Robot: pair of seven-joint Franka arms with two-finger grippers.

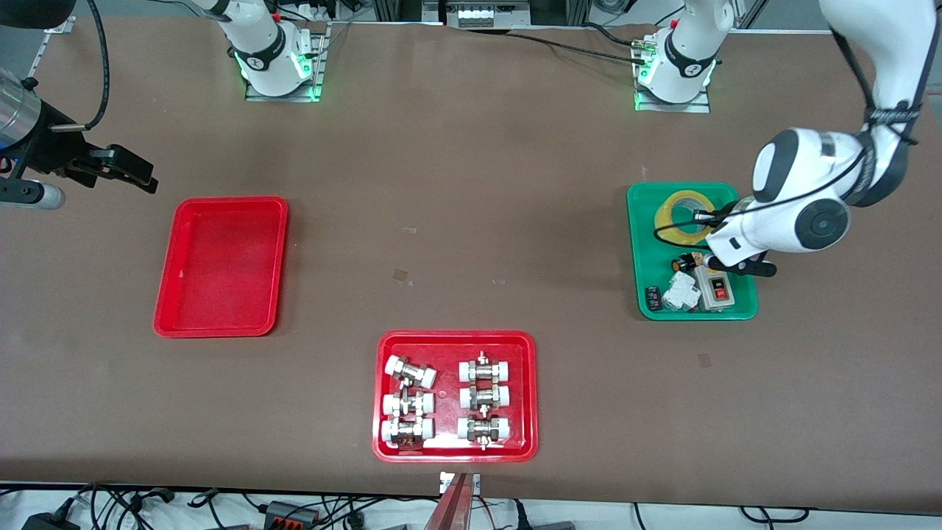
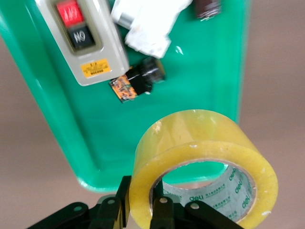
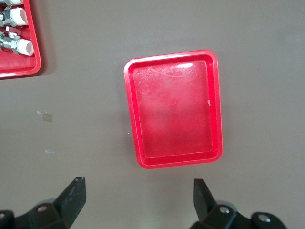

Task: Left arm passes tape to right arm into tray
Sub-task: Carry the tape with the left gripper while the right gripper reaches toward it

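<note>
L gripper [image 2: 143,212] sits right at the tape [image 2: 202,167]: in the left wrist view one finger is inside the roll's hole and one is outside its wall, so it looks clamped on the roll's wall, tho contact is only partly visible. Roll's hole axis runs roughly up, so the ring lies flat-ish. Front view puts the tape [image 1: 683,213] over the green tray [image 1: 642,254], at that tray's end farther from the front camera, w/ the left arm [image 1: 798,213] bent over it. A grey switch box [image 2: 81,40], white part [image 2: 145,24] and small black-orange piece [image 2: 138,82] lie in the same green tray, nearer the camera than the tape

R gripper [image 3: 138,198] hangs spread wide, holding nothing, over bare bench [image 1: 456,221] just off the red tray [image 1: 165,309], towards the right arm's end. Red tray [image 3: 131,119] has nothing in it. It's well apart from the green tray, so handover means carrying the roll towards the right arm [image 1: 29,140]; L is the arm at the tape. A second red tray w/ fittings [image 1: 452,401] lies between them, nearer the camera
</note>
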